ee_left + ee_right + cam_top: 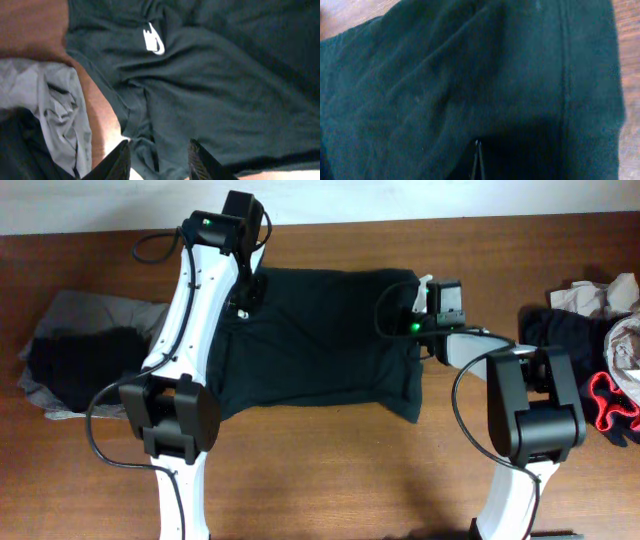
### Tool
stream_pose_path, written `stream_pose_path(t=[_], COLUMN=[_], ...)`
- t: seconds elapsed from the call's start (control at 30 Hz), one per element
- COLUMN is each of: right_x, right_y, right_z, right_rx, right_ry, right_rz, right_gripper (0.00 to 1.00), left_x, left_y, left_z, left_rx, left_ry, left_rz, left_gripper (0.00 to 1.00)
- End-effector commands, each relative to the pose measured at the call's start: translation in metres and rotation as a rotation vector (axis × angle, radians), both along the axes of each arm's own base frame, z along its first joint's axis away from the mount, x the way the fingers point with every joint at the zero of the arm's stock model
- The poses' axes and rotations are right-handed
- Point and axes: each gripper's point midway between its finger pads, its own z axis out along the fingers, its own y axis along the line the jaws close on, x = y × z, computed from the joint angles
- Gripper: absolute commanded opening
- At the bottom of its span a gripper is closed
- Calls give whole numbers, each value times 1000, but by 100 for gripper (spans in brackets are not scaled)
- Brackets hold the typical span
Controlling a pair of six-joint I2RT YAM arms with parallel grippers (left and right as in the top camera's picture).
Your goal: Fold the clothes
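Limp, light black T-shirt (320, 340) spread on the table (330, 480) — likely to sag, so take corners or hem; left gripper (159, 161) half-open over one edge, right gripper (477, 161) pinched on the opposite.

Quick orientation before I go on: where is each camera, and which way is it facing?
Overhead: fixed above the table, looking straight down at the T-shirt; shows the left arm and right arm.
Left wrist: on the left arm, looking down at the T-shirt's logo and a grey garment; the open left end effector is at the bottom edge.
Right wrist: close over the T-shirt; the shut right end effector is at the bottom.
Shared: the T-shirt is in all three; the grey garment is in overhead and left wrist.
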Motion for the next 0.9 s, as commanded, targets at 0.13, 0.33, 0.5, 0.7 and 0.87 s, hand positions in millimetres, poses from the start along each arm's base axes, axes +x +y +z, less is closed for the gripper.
stream_pose_path(t=[0.13,0.33,0.5,0.7,0.87], right_x=[-7,-10,-11,-38,-86], right_y=[-84,-96,-76,-61,-59], right_z=[-32,-24,33,130,178], right_rx=[-266,-268,-188,-137,-136], right_ry=[120,144,77,-11,12], right_rz=[-220,-130,-10,27,28], right_gripper=[4,4,23,50,62], left_x=[-9,-14,-14,-21,-30], left_y=[1,-3,-3,1,5], left_z=[5,4,4,4,15], left_rx=[-16,-36,-33,-11,1], left_ry=[23,47,47,81,83], left_rz=[22,18,2,-37,-36], left_gripper=[38,39,39,39,28])
